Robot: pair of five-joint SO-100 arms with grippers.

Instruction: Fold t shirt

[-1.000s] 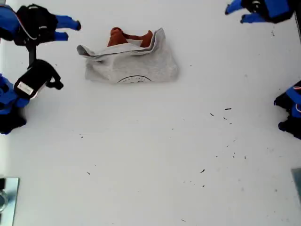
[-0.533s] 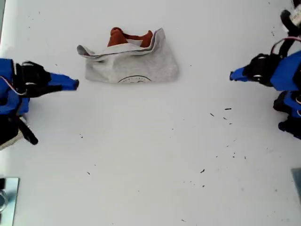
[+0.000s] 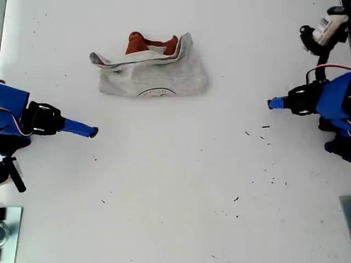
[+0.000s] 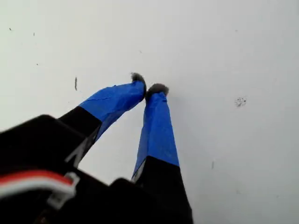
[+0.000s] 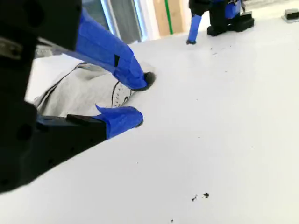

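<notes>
T shirt (image 3: pixel 153 74) bunched on the counter (image 3: pixel 175 186), toward the exterior view's upper left, orange sleeves tucked behind. My first pincer (image 4: pixel 148 88) with tips together over bare counter. My second pincer (image 5: pixel 142 99) parted, near the shirt, apart from it.

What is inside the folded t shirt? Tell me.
Rust-orange sleeves poke from the t shirt's open edge; whatever else lies inside is covered by its grey cloth.

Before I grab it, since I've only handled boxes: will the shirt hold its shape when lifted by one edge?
Probably not: the shirt lies in soft, wavy layers, so it will likely droop and unfold. It looks thin, so likely light. Pushed, it would probably bunch up rather than slide.
</notes>
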